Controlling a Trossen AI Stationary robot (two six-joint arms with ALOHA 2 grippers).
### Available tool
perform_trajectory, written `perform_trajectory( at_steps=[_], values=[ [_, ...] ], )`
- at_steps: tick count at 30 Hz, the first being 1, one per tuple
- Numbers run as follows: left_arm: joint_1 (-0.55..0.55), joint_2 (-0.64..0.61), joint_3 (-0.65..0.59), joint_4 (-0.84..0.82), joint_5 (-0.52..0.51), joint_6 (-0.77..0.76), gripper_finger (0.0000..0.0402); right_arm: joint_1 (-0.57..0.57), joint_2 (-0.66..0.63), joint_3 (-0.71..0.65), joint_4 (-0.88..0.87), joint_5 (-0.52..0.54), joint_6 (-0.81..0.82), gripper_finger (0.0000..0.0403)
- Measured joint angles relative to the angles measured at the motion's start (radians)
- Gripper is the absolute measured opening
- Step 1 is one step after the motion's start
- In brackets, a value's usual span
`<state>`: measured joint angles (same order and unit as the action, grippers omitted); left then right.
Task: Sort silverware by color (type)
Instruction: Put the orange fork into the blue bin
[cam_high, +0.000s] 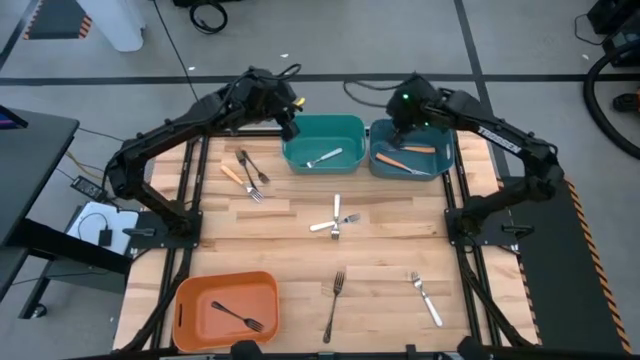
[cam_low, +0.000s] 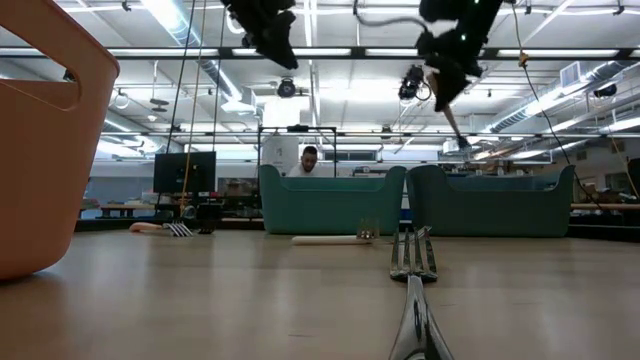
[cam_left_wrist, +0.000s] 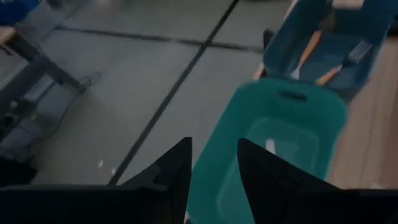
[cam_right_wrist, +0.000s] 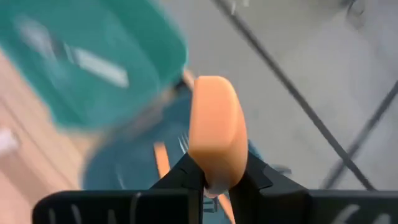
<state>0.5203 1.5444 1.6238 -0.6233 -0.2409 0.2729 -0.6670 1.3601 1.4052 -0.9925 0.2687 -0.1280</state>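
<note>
1. The wooden desk (cam_high: 300, 250) carries three bins and scattered forks.
2. The orange bin (cam_high: 226, 307) sits at the near left corner with one black fork (cam_high: 238, 318) inside.
3. The green bin (cam_high: 322, 141) stands at the far edge and holds a white-handled fork (cam_high: 324, 158). Just beside it on the right, the blue bin (cam_high: 412, 150) holds orange-handled forks (cam_high: 412, 150).
4. The left gripper (cam_high: 290, 128) hovers over the far left rim of the green bin. In its wrist view the fingers (cam_left_wrist: 168, 171) stand apart with nothing between them.
5. The right gripper (cam_high: 400, 128) hangs above the blue bin. Its fingers (cam_right_wrist: 186, 174) are clamped on an orange fork handle (cam_right_wrist: 214, 134), seen end-on in the right wrist view.
6. Loose on the desk:
   - near the left side, an orange-handled fork (cam_high: 240, 178) and two dark forks (cam_high: 252, 168) lying close together;
   - in the middle, two white-handled forks crossed (cam_high: 335, 220);
   - toward the near edge, a black fork (cam_high: 334, 305);
   - to its right, another white-handled fork (cam_high: 425, 297).
</note>
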Motion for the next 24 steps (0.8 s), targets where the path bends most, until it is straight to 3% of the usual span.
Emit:
perform_trajectory(
  at_steps=[10,17,24],
  values=[
    [0.069,-0.002,0.0,-0.069,-0.01,-0.079,0.0139,-0.057,0.185,0.0,-0.222,-0.008,-0.24,0.0047],
    [0.114,-0.002,0.0,-0.069,-0.012,-0.133,0.0139,-0.062,0.292,0.0,-0.233,-0.007,-0.291,0.0083],
    [0.13,-0.002,0.0,-0.069,-0.014,-0.139,0.0139,-0.062,0.372,0.0,-0.238,0.009,-0.287,0.0092]
  ],
)
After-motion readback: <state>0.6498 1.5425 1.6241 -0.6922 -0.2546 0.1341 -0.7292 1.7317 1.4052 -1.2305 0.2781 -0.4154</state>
